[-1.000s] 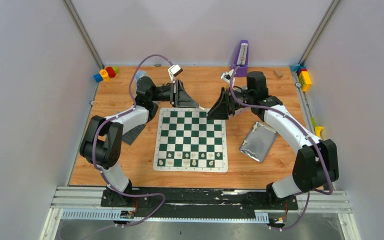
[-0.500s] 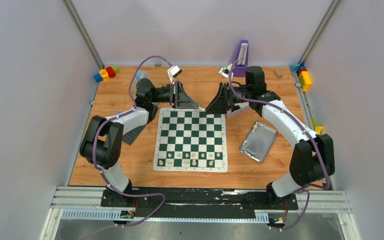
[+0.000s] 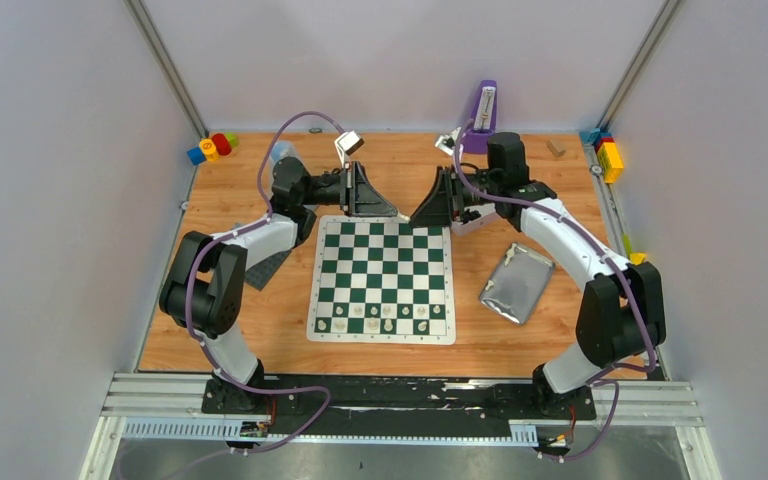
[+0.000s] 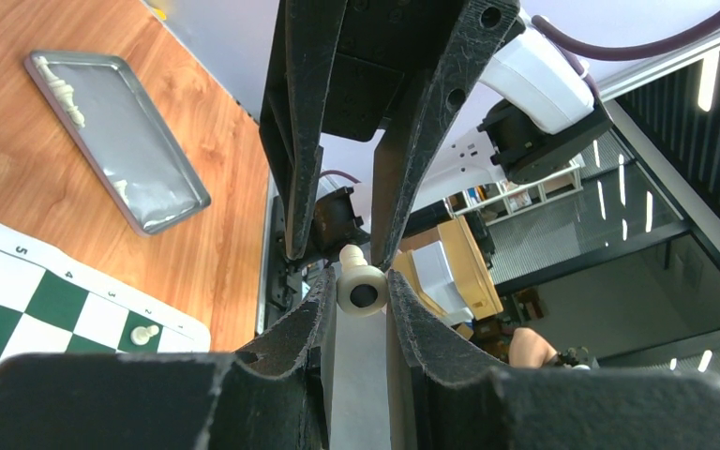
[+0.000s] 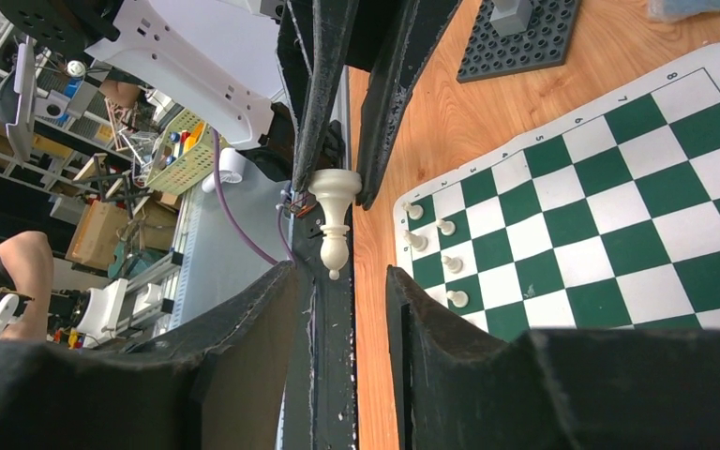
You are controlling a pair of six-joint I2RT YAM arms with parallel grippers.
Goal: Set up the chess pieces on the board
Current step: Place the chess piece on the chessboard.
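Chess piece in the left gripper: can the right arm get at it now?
Probably yes. The left gripper holds the chess piece by its base, its top pointing into the right gripper, whose jaws stand open around it, with nothing in the way.

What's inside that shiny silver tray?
White chess pieces lie in the tray: a cluster at one end, one near the other. Nothing covers it; the rest looks bare.

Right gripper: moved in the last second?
Yes: the right gripper shifted away from the board, toward the far edge of the table and the left gripper.
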